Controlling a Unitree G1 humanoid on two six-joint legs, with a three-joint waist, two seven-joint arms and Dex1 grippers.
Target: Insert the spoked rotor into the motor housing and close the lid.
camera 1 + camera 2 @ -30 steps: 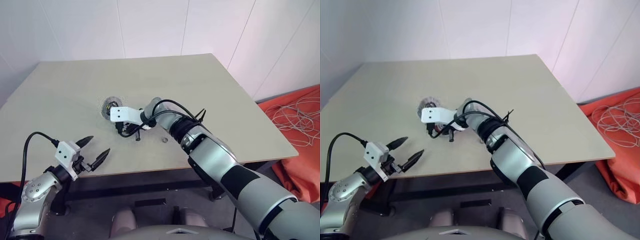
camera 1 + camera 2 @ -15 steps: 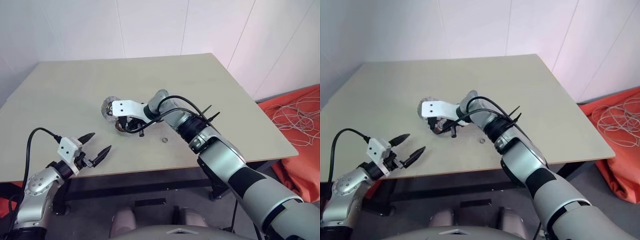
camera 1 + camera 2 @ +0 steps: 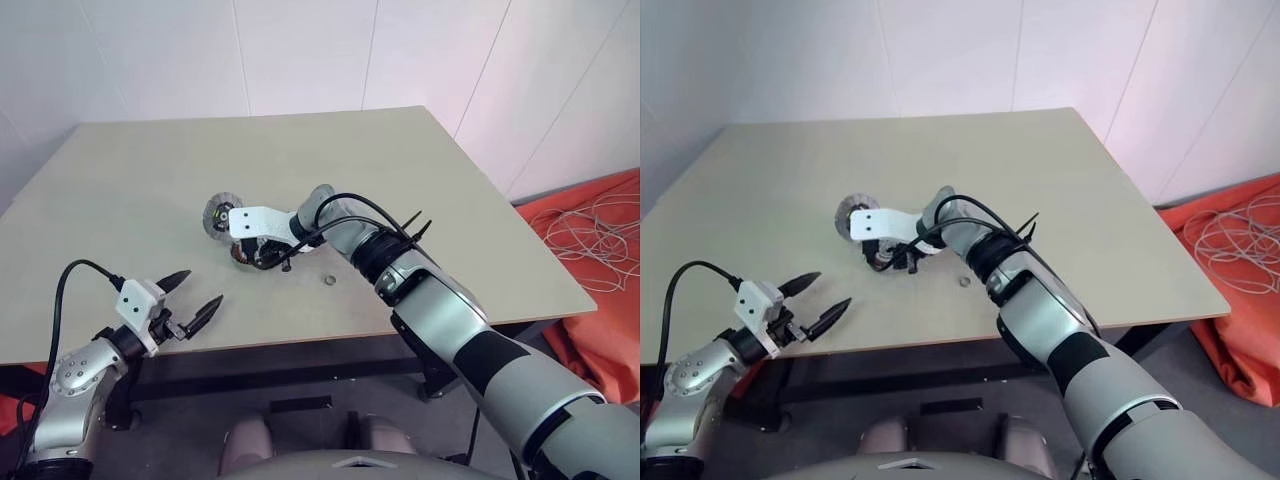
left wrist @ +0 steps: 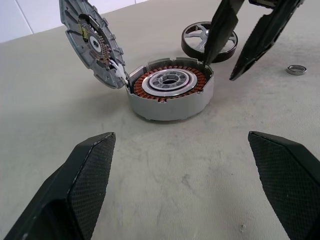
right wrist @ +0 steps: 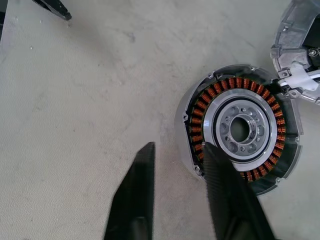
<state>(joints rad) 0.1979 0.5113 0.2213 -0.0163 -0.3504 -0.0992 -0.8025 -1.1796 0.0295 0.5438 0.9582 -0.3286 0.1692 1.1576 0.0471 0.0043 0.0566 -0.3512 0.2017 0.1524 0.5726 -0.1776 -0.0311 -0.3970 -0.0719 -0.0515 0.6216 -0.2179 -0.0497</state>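
Behind the motor housing, left wrist view reveals the spoked rotor.

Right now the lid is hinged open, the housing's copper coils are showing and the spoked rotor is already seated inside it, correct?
Not quite. The lid is open and the motor housing shows its coils, but it holds no rotor. In the left wrist view the spoked rotor lies on the table behind the housing.

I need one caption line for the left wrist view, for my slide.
Open motor housing with lid raised, spoked rotor behind on the table, right claw open above.
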